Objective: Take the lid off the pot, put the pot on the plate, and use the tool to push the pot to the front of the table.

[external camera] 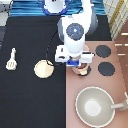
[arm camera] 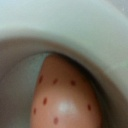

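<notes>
From above, the hand (external camera: pixel 80 63) sits low over the pot (external camera: pixel 82 70) on the stove (external camera: pixel 95 80), hiding the lid. Up close, the pink dotted lid (arm camera: pixel 62 95) fills the lower middle of the wrist view. The plate (external camera: pixel 43 69) waits on the black desk (external camera: pixel 30 100).

Gripper (external camera: pixel 80 64) low over pot (external camera: pixel 83 71) on stove (external camera: pixel 95 85).

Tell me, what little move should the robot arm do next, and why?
Probably lift a little. The end effector hovers right above the small pale-pink pot on the pinkish-brown stove panel, and the wrist view shows the pale-pink round lid close below, apparently not lifted yet.
</notes>
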### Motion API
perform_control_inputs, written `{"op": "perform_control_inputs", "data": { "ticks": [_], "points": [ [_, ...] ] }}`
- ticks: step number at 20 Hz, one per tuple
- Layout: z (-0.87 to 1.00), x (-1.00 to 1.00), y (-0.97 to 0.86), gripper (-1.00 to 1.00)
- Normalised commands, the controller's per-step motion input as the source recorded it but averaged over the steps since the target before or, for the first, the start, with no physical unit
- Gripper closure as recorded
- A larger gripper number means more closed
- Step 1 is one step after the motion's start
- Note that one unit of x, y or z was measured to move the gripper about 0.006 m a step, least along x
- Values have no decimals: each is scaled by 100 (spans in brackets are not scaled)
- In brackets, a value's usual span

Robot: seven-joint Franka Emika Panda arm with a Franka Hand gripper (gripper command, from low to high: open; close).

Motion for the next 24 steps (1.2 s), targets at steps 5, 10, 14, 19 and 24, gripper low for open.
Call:
{"op": "perform_control_inputs", "data": {
  "ticks": [5, 10, 14, 19, 24],
  "points": [
    [81, -57, -45, 100],
    [65, -54, -51, 100],
    [46, -43, -66, 100],
    [17, -30, -88, 100],
    [11, -22, -97, 100]
  ]
}}
